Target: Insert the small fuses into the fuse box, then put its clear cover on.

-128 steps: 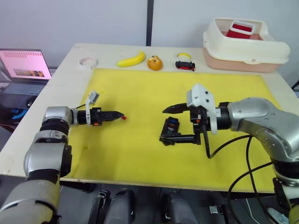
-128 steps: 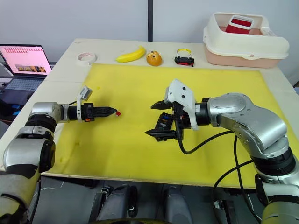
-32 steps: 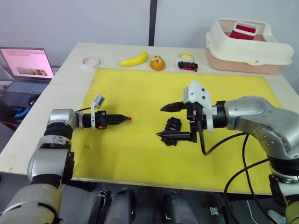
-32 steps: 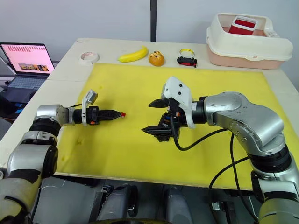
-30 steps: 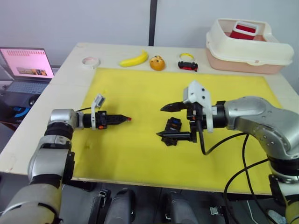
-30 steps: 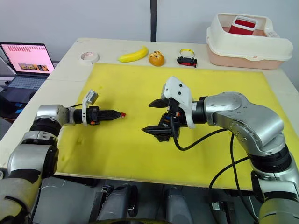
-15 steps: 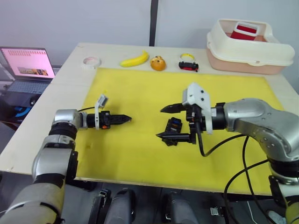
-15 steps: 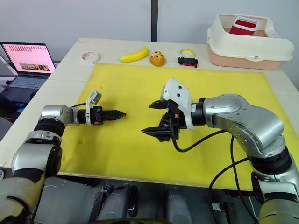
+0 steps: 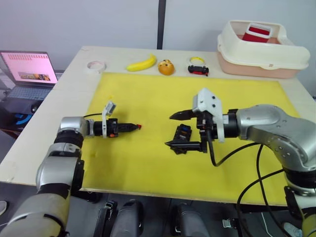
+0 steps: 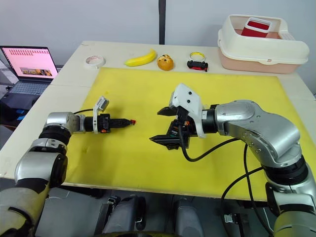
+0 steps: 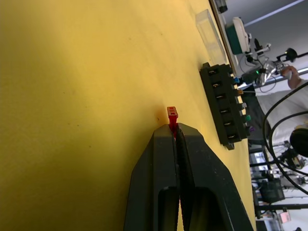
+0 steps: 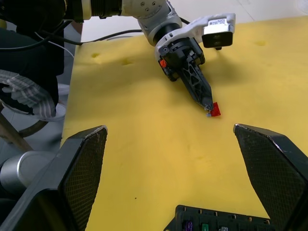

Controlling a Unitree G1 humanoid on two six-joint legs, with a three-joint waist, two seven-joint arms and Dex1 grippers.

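A pale table [image 9: 64,84] carries a large yellow mat [image 9: 148,98]. Along the far edge sit a cream bin [image 9: 259,49], a banana [image 9: 141,63], a small orange object [image 9: 166,66], a little black-and-red toy car [image 9: 198,69] and a tape roll [image 9: 95,65]; an open laptop [image 9: 27,71] stands off to the left.

The right gripper [image 9: 178,129] hangs over the middle of the mat, its two black fingers spread wide and holding nothing, one above and one below the black fuse box [image 9: 180,138] lying between them. The left gripper [image 10: 129,122] reaches in from the left, well apart from the box, fingers clenched on a tiny red fuse [image 10: 133,122] at their tips.

The left wrist view shows the red fuse [image 11: 172,114] standing out past the closed tips, just above the mat, with the box's slots beyond; several coloured fuses sit along the far side of the box. It also shows the clear cover [image 11: 211,30] lying on the mat just past the box's end, which the head views do not make out. The right wrist view looks across to the left gripper with its fuse.
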